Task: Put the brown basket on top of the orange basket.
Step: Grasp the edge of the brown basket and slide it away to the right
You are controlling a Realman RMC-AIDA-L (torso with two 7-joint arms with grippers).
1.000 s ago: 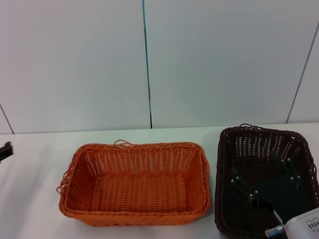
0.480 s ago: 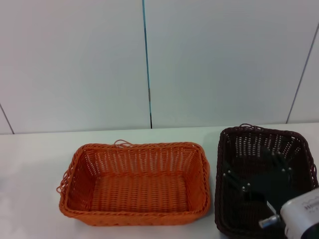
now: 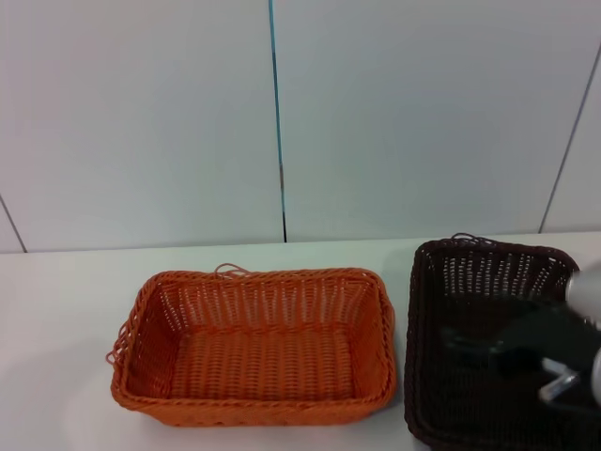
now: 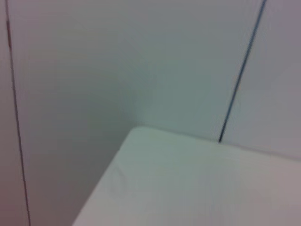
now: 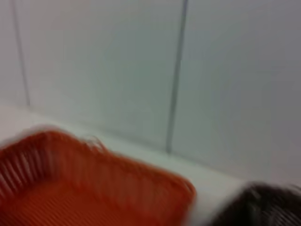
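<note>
A white worktop (image 3: 56, 310) meets a pale panelled wall (image 3: 141, 113) with dark seams. The right gripper (image 3: 470, 340) hovers, blurred, over the dark-brown rectangular woven basket (image 3: 470, 272); whether its fingers are open cannot be told. The bright orange rectangular woven basket (image 3: 254, 343) sits just beside, to the fingers' left.

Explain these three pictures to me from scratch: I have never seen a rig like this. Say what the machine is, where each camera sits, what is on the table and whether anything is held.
This is a two-armed robot with jaws at the end of each arm. One picture comes from a camera on its head, looking down at a white table. There an orange basket and a brown basket sit side by side, apart, both empty. The dark blurred shape over the brown basket is the right gripper; how its jaws stand cannot be made out, and nothing looks lifted yet. The other two pictures come from cameras on the wrists. The right wrist sees both baskets against the wall. The left wrist sees only a table corner and wall; the left arm is out of the head view.
</note>
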